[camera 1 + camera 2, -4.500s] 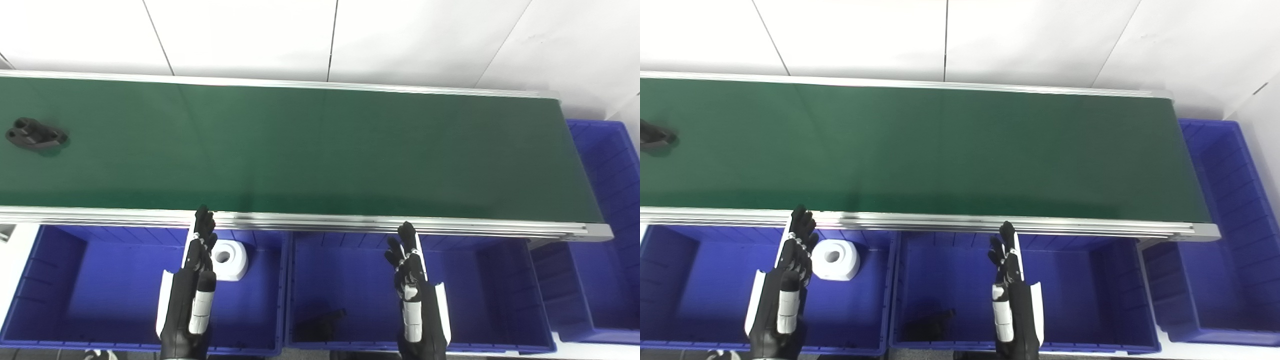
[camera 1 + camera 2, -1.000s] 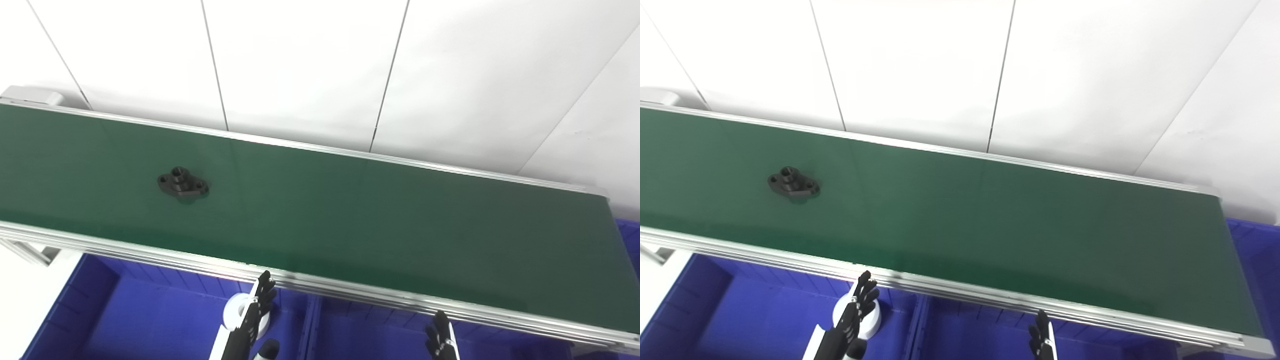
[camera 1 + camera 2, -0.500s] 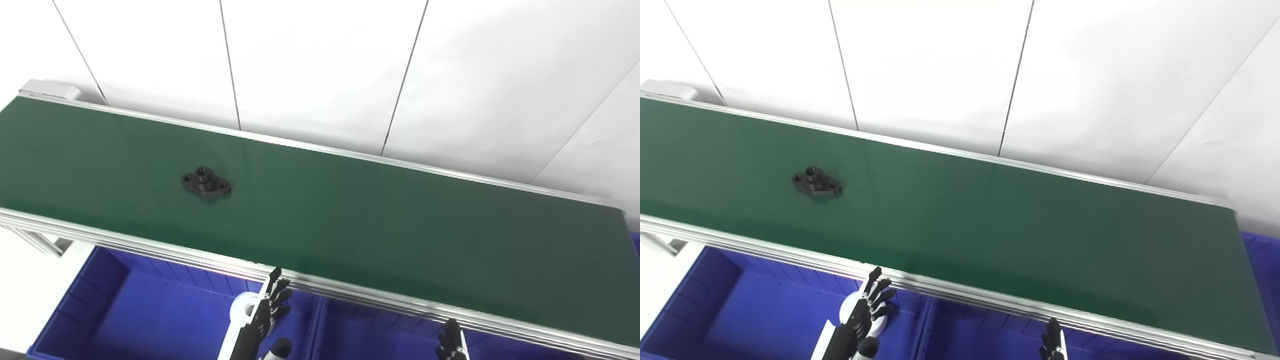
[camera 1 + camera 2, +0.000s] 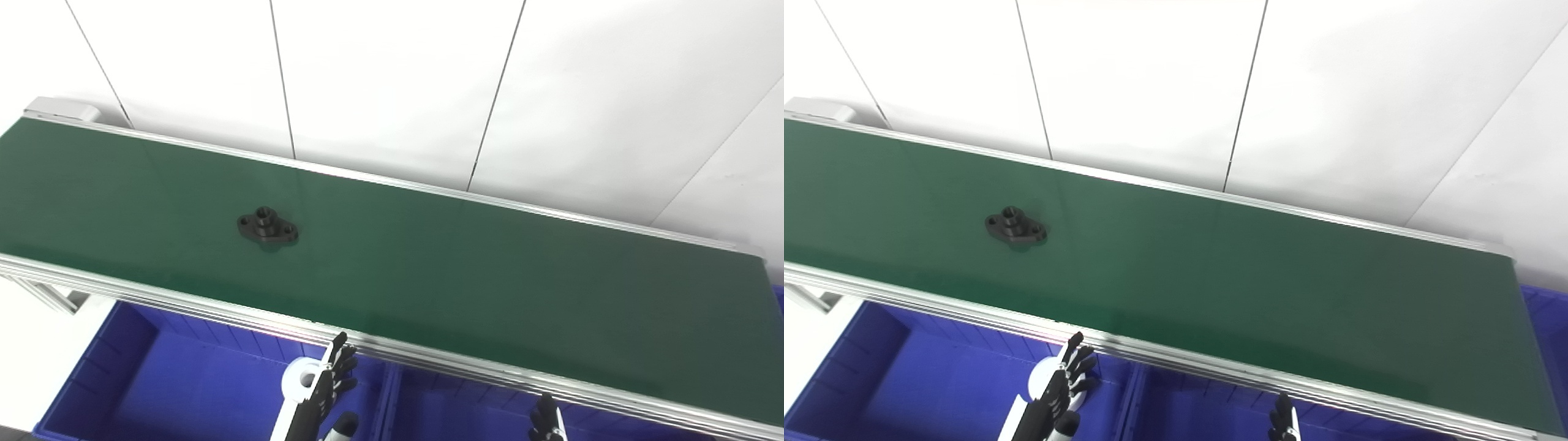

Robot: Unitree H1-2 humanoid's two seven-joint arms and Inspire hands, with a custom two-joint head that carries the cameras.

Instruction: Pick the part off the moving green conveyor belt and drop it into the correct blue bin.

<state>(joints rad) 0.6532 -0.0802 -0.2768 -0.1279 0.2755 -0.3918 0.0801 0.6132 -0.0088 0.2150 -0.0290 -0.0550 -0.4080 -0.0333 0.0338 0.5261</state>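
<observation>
A black flanged part [image 4: 267,226] with a raised hub and a bolt hole at each end lies flat on the green conveyor belt [image 4: 465,269], left of centre; it also shows in the right eye view [image 4: 1016,229]. My left hand [image 4: 324,392] is open and empty, fingers spread, below the belt's near rail and over the left blue bin [image 4: 184,380]. Only the fingertips of my right hand [image 4: 547,422] show at the bottom edge, over the middle blue bin [image 4: 465,410], holding nothing that I can see.
A white ring-shaped part [image 4: 298,381] lies in the left bin beside my left hand. The belt's silver near rail [image 4: 184,303] runs between the bins and the belt. A white panelled wall stands behind the belt. A further blue bin [image 4: 1543,306] sits past the belt's right end.
The black part has ridden the belt to the right. The camera has tilted up and turned left since 4.5 s ago, so the hands now show only at the bottom edge.
</observation>
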